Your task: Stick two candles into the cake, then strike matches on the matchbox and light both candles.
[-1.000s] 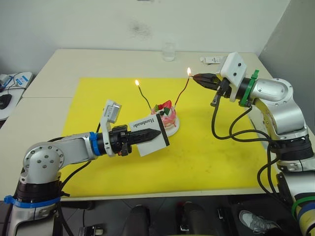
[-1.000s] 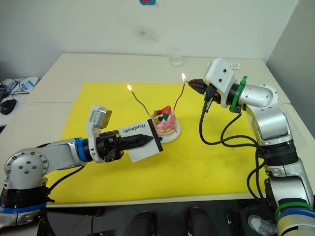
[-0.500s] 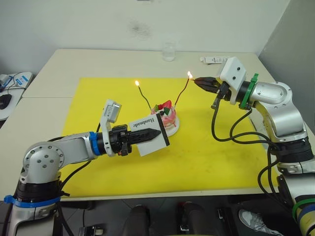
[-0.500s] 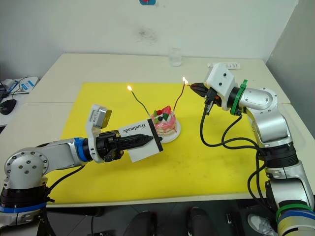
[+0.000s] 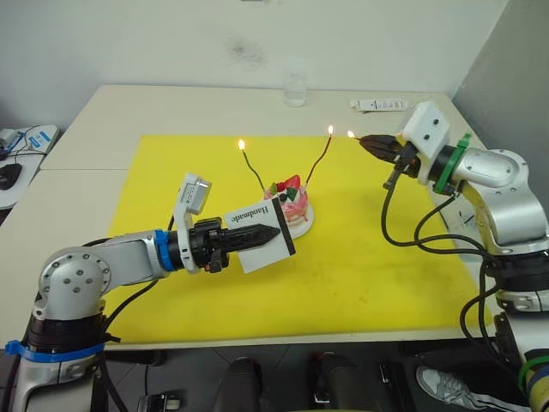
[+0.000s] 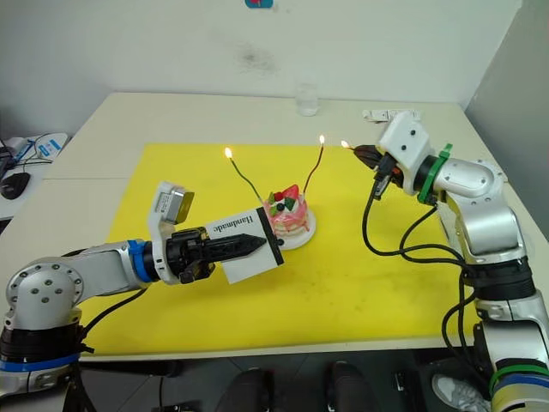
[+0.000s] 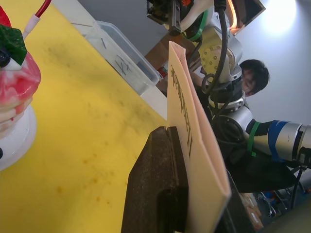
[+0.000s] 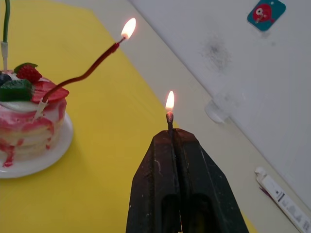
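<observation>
On yellow mat (image 5: 360,283): cake (image 5: 287,202), red candle (image 5: 318,162) and green candle (image 5: 253,169) both lit. Right gripper (image 5: 371,141), pinching burning match (image 8: 169,119), now withdrawn from red candle. Left gripper (image 5: 273,233) clamps matchbox (image 5: 262,236) beside cake. Lighting judged complete.

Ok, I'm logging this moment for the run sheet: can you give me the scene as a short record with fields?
red candle: in cake, lit
green candle: in cake, lit
left end effector: shut on matchbox, beside cake
right end effector: shut on match, flame burning, apart from red candle
surface: yellow mat on table
</observation>
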`<state>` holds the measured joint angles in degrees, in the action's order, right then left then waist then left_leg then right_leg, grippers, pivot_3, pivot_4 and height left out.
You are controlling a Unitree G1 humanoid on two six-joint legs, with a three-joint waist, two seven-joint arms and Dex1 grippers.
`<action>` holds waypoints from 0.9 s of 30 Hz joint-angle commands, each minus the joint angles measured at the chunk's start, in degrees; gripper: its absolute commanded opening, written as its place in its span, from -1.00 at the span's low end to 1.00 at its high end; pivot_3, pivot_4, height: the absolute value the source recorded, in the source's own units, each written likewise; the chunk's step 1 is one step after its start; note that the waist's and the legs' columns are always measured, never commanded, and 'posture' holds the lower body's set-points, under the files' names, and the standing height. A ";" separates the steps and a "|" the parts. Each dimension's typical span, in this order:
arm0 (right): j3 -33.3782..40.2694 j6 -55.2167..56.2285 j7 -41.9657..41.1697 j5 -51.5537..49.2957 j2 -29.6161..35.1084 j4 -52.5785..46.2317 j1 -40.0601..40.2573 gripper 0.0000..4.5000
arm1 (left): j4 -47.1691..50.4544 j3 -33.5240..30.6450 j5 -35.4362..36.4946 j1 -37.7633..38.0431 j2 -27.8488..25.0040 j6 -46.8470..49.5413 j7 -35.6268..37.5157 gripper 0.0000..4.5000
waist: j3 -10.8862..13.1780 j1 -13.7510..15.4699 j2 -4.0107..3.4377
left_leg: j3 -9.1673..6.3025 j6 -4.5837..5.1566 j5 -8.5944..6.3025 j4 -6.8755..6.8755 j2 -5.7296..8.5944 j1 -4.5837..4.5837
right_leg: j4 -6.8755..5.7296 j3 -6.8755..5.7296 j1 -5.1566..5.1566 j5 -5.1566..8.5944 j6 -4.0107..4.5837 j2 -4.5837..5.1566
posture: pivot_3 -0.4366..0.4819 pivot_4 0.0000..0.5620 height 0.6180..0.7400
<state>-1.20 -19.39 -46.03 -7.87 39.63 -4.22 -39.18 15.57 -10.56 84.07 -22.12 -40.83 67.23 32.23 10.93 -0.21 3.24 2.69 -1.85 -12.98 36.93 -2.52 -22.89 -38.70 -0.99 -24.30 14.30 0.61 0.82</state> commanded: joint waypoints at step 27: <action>15.16 -15.91 24.75 13.91 6.68 -2.34 21.33 -0.99 | 8.13 0.13 1.27 5.21 -0.80 -1.58 2.47 -1.00 | 0.00 -0.11 -0.10 | 0.11 0.00 0.00 0.00 0.02 0.04 | -0.02 0.17 -0.01 0.01 -0.02 -0.09 | -0.05 -0.47 1.00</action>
<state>12.37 -35.61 -21.91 5.93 45.89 -6.16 -17.10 22.10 -9.43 84.12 -16.90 -41.28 66.74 34.41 10.93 -0.32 3.14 2.79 -1.86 -12.98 36.93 -2.49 -22.85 -38.71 -0.82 -24.31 14.31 0.59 0.74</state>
